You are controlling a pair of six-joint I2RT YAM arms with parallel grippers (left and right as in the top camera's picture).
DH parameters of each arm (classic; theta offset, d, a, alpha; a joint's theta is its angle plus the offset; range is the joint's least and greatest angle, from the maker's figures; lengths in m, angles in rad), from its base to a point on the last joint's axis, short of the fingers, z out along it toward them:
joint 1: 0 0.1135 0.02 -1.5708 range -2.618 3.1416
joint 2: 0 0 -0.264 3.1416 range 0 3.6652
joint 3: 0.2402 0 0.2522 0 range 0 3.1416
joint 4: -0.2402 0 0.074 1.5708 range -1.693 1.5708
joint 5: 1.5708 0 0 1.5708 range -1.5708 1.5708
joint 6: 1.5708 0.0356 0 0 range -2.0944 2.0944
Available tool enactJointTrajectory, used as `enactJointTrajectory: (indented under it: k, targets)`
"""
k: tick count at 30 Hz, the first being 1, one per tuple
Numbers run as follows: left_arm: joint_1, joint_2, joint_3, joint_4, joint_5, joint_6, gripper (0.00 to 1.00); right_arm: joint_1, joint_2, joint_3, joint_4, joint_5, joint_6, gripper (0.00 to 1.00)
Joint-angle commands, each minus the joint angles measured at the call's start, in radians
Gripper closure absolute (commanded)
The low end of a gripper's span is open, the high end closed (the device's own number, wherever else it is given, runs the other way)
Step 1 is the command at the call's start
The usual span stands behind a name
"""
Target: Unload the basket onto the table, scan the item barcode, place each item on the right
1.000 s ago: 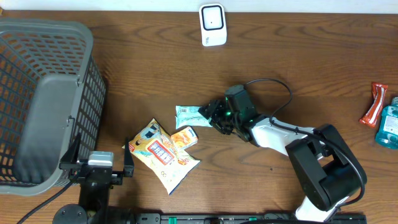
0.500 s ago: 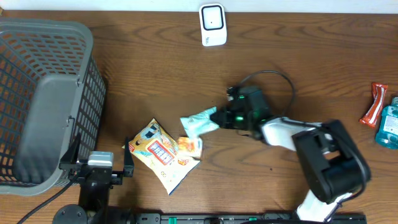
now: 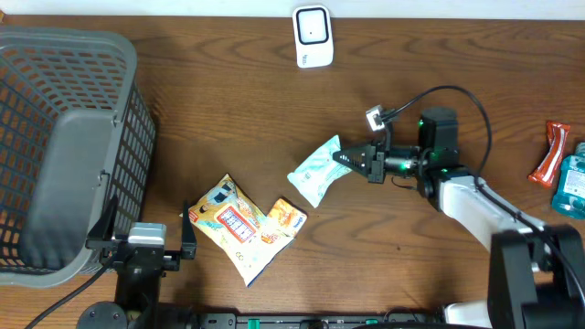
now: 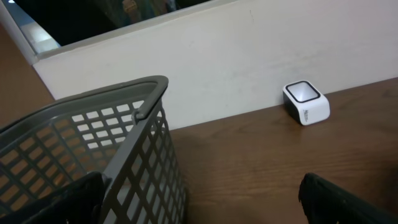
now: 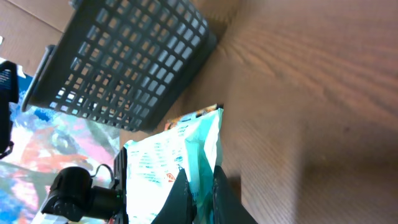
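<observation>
One brown wooden table (image 3: 228, 110) fills the overhead view. A grey mesh basket (image 3: 64, 146) takes up its left end, with its rim and wall close in the left wrist view (image 4: 93, 155) and its outer grid wall showing in the right wrist view (image 5: 124, 56).

The right arm reaches in from the lower right toward the middle of the table. The right gripper (image 3: 352, 157) is clamped tight on one edge of a teal packet (image 3: 315, 172). That packet sits near the table's centre, tilted, and well apart from the white scanner (image 3: 312, 37) at the far edge. In the right wrist view the dark fingers (image 5: 180, 199) pinch the packet's (image 5: 168, 168) crimped edge, and small print shows on its face.

The left gripper (image 3: 146, 239) sits at the near edge beside the basket, with its jaws spread wide around nothing. Its view (image 4: 199, 205) looks past the basket to the scanner (image 4: 306, 102) by the wall.

A yellow snack bag (image 3: 233, 227) lies flat below and left of the held packet. A smaller orange packet (image 3: 286, 217) rests against the bag's right side.

At the right edge, a blue bottle (image 3: 570, 183) stands just beside a red wrapper (image 3: 549, 153).
</observation>
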Motion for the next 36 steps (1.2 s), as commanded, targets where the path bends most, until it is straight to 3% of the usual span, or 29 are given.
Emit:
enactJointTrajectory:
  k: [1, 7, 14, 26, 30, 31, 36]
  targets:
    - [-0.004, -0.003, 0.005, 0.003, 0.005, -0.016, 0.0, -0.04, -0.128, 0.005, -0.033, -0.007, -0.025, 0.99]
    - [-0.004, -0.003, 0.005, 0.004, 0.005, -0.016, 0.0, -0.056, -0.417, 0.005, -0.356, 0.066, -0.146, 0.99]
    - [-0.004, -0.003, 0.005, 0.007, 0.005, -0.016, 0.0, -0.056, -0.623, 0.005, -0.636, 0.098, -0.268, 0.99]
    - [-0.004, -0.003, 0.005, 0.008, 0.005, -0.016, 0.0, -0.028, -0.657, 0.005, -0.688, 0.175, -0.312, 0.99]
    - [-0.004, -0.003, 0.005, 0.079, 0.006, -0.016, 0.0, 0.005, -0.657, 0.006, -0.686, 0.36, -0.312, 0.99]
    - [-0.004, -0.003, 0.005, 0.19, 0.006, -0.016, 0.0, 0.033, -0.657, 0.007, -0.684, 0.458, -0.312, 0.99]
    - [-0.004, -0.002, 0.005, 0.405, 0.006, -0.031, 0.0, 0.154, -0.657, 0.028, -0.684, 0.87, -0.301, 0.99]
